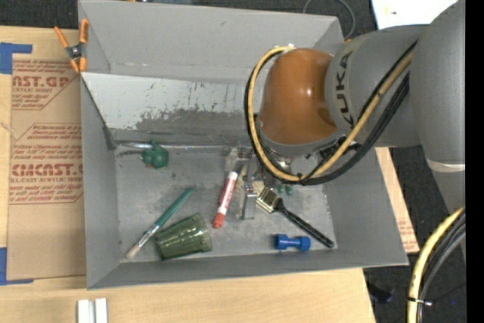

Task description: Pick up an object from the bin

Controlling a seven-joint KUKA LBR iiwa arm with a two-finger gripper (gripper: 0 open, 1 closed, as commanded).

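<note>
My gripper (246,194) reaches down to the bin floor right of centre, mostly hidden under the arm's orange cover. A red marker with a white middle (224,200) lies just to its left, pointing up and down. The brass-coloured head of a paintbrush lies against its right side. From the head the brush's black handle (305,226) runs down to the right. A small blue piece (292,242) rests near the front wall below the handle.
A dark green cup (184,237) lies on its side at the front left, with a green-handled paintbrush (163,223) slanting beside it. A green lump (156,156) lies by the back wall at the left. The arm covers the bin's right back part.
</note>
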